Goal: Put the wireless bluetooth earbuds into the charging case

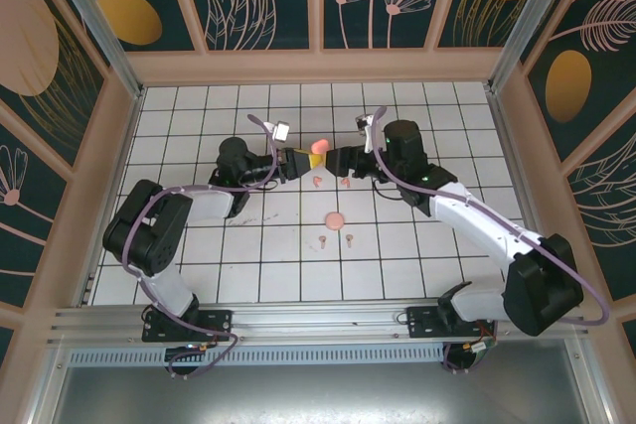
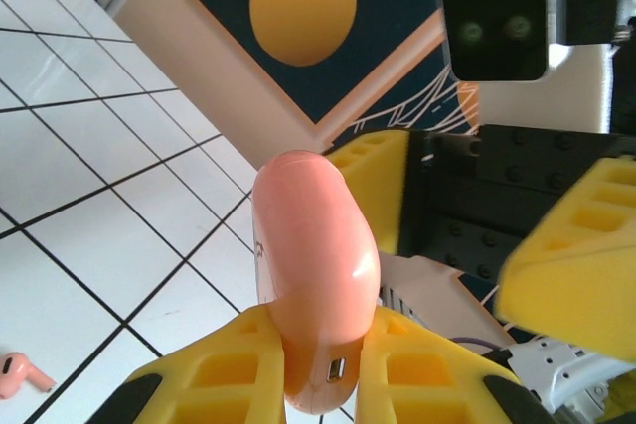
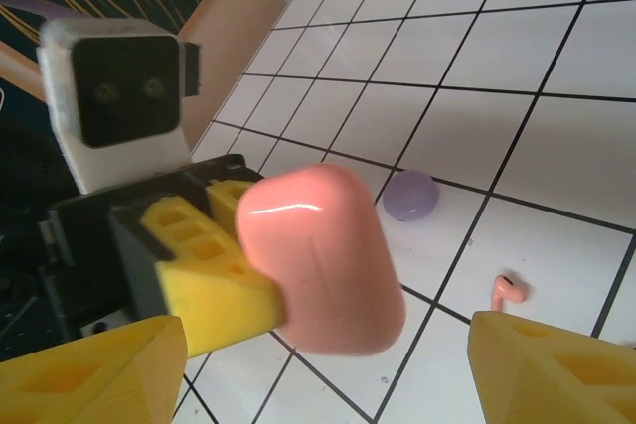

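Left pincer [image 2: 320, 376]: coral case [image 2: 313, 265] endwise, port inward

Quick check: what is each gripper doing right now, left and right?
Left gripper: shut on the smooth coral-pink plastic charging case, held in the air.
Right gripper: open, holding nothing, close to that case.

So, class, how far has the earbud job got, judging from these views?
Done: nothing visible; earbuds lie loose on the table. In hand: the left gripper clamps the coral case, apparently shut, off the table, the open right gripper beside it. Left: opening the case and seating earbuds.
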Available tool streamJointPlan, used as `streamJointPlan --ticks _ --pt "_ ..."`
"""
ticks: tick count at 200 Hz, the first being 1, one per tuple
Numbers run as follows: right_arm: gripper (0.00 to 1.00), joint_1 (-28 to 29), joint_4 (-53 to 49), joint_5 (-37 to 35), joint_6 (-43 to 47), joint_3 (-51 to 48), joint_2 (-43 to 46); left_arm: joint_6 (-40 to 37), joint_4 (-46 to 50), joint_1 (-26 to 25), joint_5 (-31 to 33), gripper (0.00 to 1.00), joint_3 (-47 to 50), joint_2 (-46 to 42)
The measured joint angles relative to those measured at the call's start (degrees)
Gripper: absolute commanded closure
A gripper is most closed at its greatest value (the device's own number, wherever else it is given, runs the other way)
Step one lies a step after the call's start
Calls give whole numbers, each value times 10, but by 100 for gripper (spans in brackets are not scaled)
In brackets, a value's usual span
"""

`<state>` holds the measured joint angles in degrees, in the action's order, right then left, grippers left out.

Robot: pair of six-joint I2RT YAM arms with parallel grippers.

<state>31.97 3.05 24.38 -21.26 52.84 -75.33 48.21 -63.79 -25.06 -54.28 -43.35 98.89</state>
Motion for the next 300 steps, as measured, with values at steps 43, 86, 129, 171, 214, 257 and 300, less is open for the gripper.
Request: streamJointPlan --ticks 43,86,129,171,214,257,300 --pt "29 0 9 3 0 8 -23 -16 26 2 -15 100 -1 -28" --pt "32 -21 23 8 -3 7 -27 -25 50 4 -12 100 0 -43" --pt "34 -50 36 -4 -16 -14 -29 -35 55 2 -25 100 2 -68" --pt "36 -57 44 2 -20 -41 -21 -45 56 2 -28 100 2 -80" --pt "48 -63 89 73 -44 -85 23 -47 54 2 -31 100 2 -80" --pt "55 -64 166 128 -89 -88 24 -47 50 2 -38 100 3 -80" --pt "56 -64 210 148 -117 -88 9 -45 40 2 -38 100 5 -80"
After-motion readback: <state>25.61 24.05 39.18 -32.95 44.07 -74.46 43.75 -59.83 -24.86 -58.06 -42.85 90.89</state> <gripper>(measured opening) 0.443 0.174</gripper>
